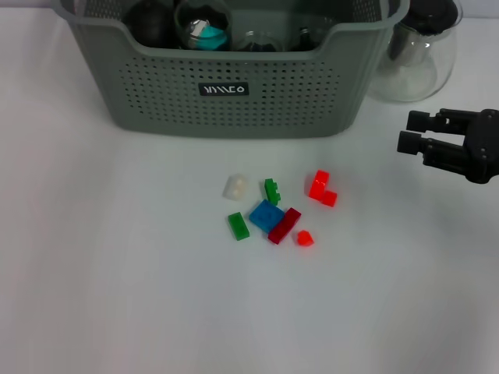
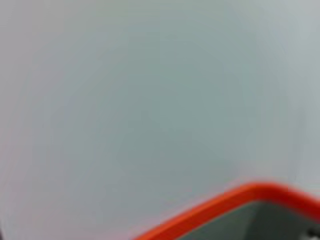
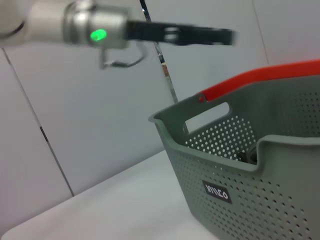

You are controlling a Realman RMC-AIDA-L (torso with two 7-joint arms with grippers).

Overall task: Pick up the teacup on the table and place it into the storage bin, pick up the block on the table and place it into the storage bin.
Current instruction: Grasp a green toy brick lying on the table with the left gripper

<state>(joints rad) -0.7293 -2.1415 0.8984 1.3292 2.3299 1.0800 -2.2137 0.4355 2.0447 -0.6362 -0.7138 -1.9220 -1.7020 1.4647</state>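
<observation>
Right gripper (image 1: 405,132): black, at the right edge of the head view, above the white table (image 1: 117,296); two fingers (image 1: 417,121) point toward the storage bin, a narrow gap between them, nothing held and nothing touched.

Left gripper (image 3: 227,36): not in the head view; in the right wrist view it shows far off, on an arm with a green light, raised above and behind the bin; blurred, so whether its fingers are spread or pressed together cannot be told.

Storage bin (image 1: 234,101): grey-green, perforated, black label with white lettering, at the far middle of the table; top cut off in the head view. Inside, dark rounded items and one teal-and-white piece, hard to identify; no teacup can be made out with certainty. The right wrist view adds a cut-out handle and an orange-red edge (image 3: 260,77) behind the rim. The left wrist view shows only a blurred pale surface and that same kind of orange-red edge (image 2: 235,200) over grey.

Blocks, head view only, clustered on the table in front of the bin, well apart from the right gripper:
- white block (image 1: 235,186)
- green block (image 1: 271,191)
- second green block (image 1: 238,226)
- blue block (image 1: 266,216), touching the dark red block (image 1: 284,226)
- red L-shaped block (image 1: 321,188)
- small red block (image 1: 304,238)

Glass pitcher (image 1: 413,54): clear, dark lid, just right of the bin, partly cut off
</observation>
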